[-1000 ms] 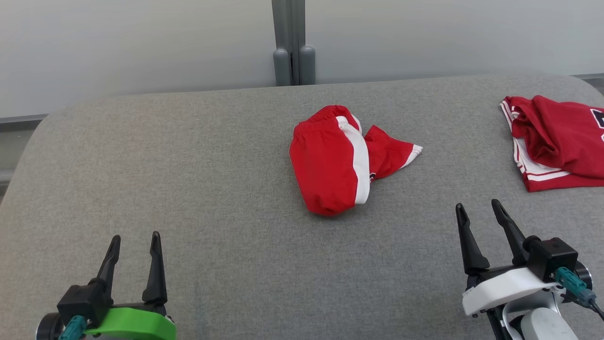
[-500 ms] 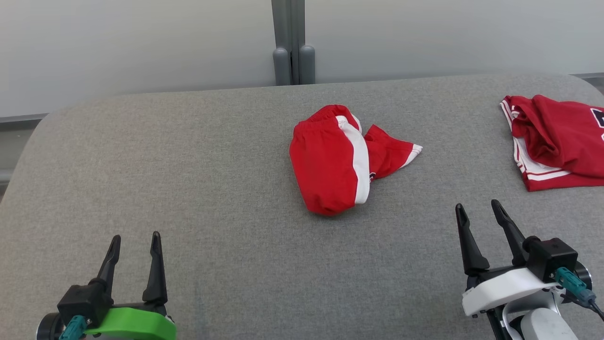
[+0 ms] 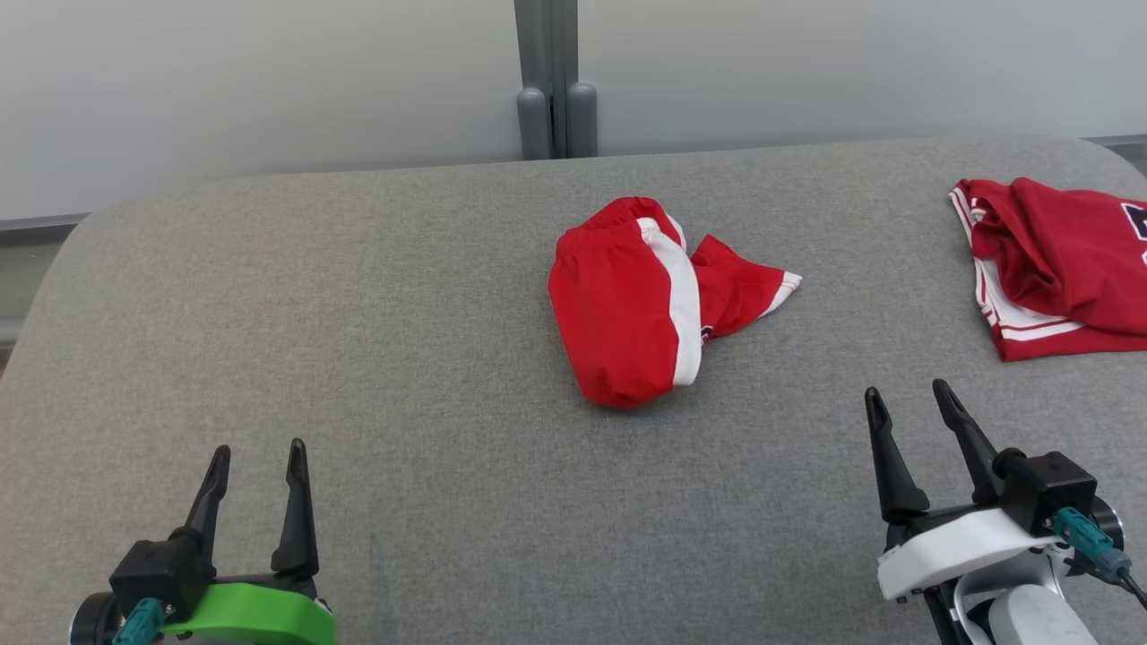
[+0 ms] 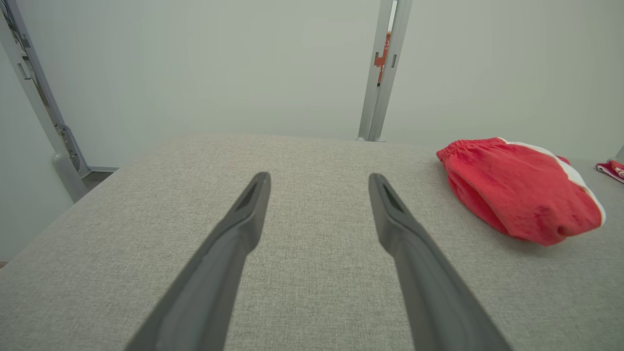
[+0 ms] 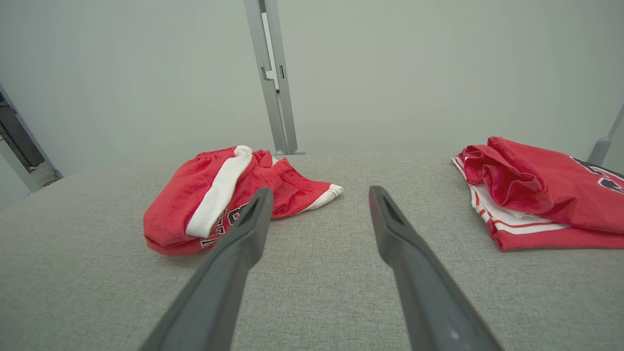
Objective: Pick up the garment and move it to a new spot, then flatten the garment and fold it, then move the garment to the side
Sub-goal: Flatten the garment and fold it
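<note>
The red-and-white garment (image 3: 627, 309) lies bunched up mid-table, closer to the far edge of the grey padded table (image 3: 358, 313), and nothing is touching it. Down at the near edge, the left gripper (image 3: 258, 448) and right gripper (image 3: 906, 388) both hover with fingers spread and empty. A second red jersey (image 3: 1057, 260) sits folded at the far right corner.

**Red and white on grey**

Bright red garment (image 3: 627, 305), and there's a broad white stripe plus a white hem. The jersey (image 3: 1066, 269) runs deeper red, edged in thin white-and-red lines. Bench (image 3: 358, 313): flecked grey. Left gripper (image 3: 258, 448) black on green; right gripper (image 3: 906, 389) black on white.
</note>
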